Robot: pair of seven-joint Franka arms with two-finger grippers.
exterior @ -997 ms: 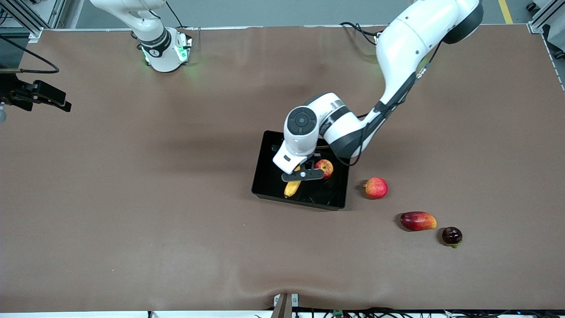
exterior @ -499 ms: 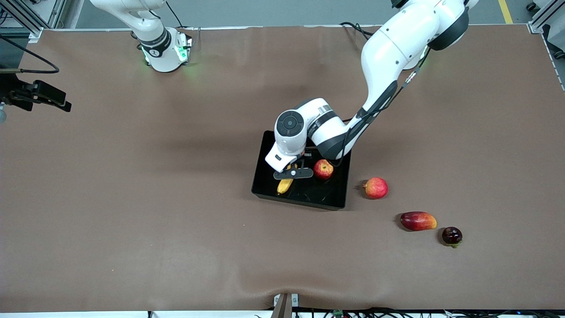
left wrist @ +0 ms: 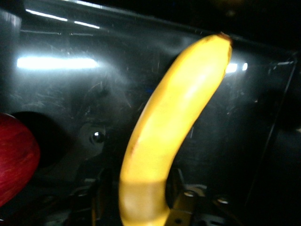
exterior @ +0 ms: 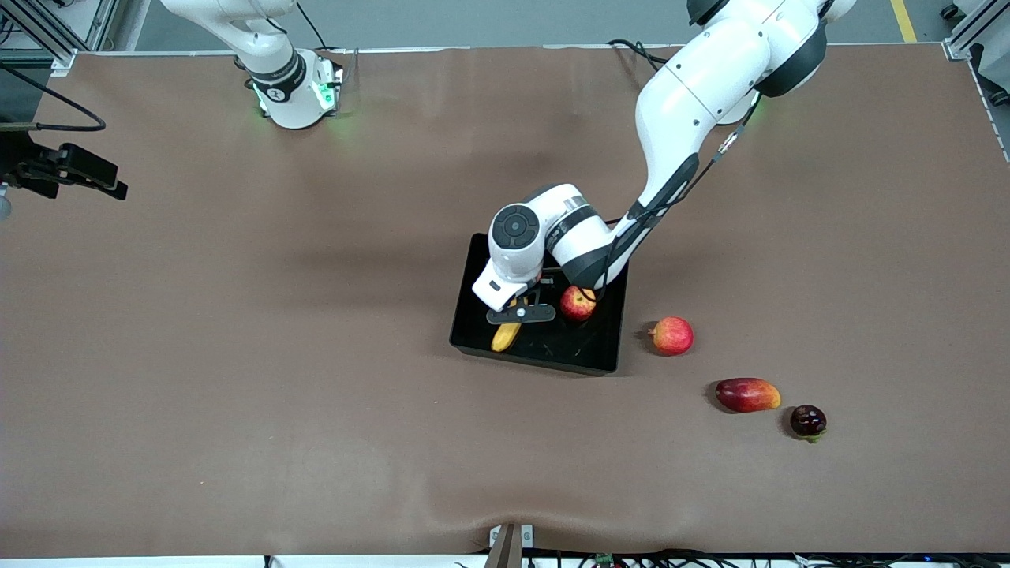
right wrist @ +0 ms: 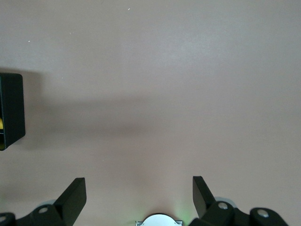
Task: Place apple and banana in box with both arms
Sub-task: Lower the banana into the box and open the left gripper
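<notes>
Banana point(exterior: 505, 337) is low in the box point(exterior: 473, 315), being let go by the left gripper point(exterior: 521, 314); releasing carelessly could knock the apple point(exterior: 577, 303); right gripper point(right wrist: 139, 194) waits, spread wide

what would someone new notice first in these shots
The left gripper down in the black box, letting go of the yellow banana, with the red apple lying beside it in the box. The right gripper waits with fingers open over bare table.
</notes>
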